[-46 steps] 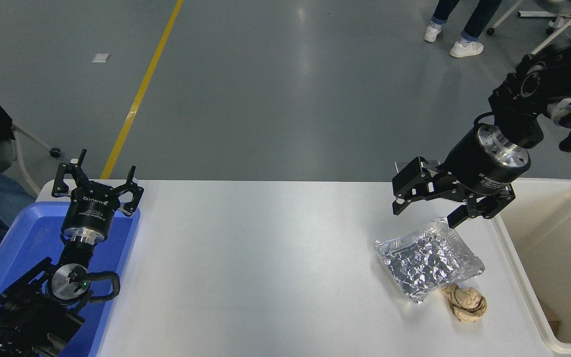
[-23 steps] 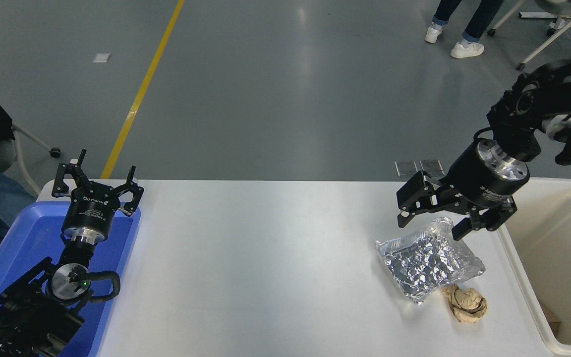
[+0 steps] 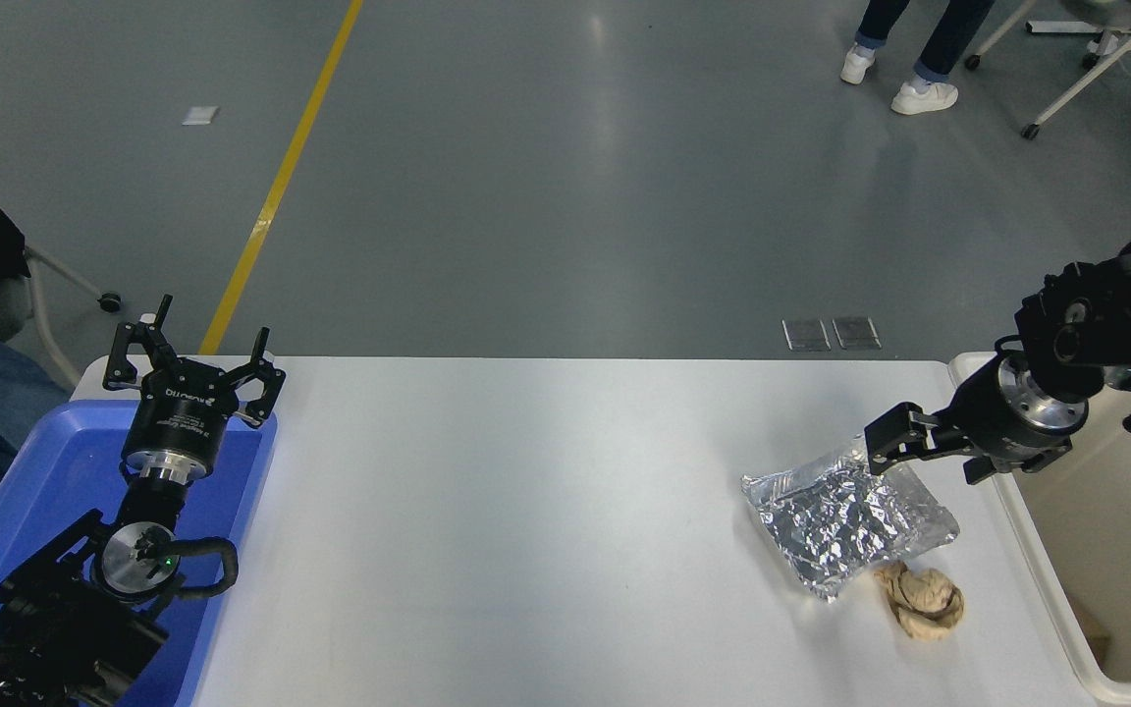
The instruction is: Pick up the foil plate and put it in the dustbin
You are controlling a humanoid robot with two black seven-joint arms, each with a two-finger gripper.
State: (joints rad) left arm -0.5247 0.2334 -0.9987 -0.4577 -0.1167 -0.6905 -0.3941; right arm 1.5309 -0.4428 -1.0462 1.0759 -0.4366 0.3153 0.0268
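The foil plate (image 3: 845, 516), shiny and crinkled, lies flat on the white table (image 3: 526, 530) at the right. My right gripper (image 3: 929, 457) is well above the plate's far right corner and open. Its left finger (image 3: 885, 444) overlaps the far rim, and the other finger hangs by the dustbin's wall. Nothing is held between them. The cream-white dustbin (image 3: 1047, 579) stands at the table's right edge, just right of the plate. My left gripper (image 3: 192, 378) is parked open at the lower left.
A crumpled brown paper ball (image 3: 919, 599) rests against the plate's near corner. A blue tray (image 3: 26, 491) sits under the left arm. A person's legs (image 3: 909, 49) and chair bases are on the floor beyond the table.
The right arm has swung down and to the right, bringing the open gripper from above the plate's far edge to well above its far right corner. The plate and left arm have not moved.
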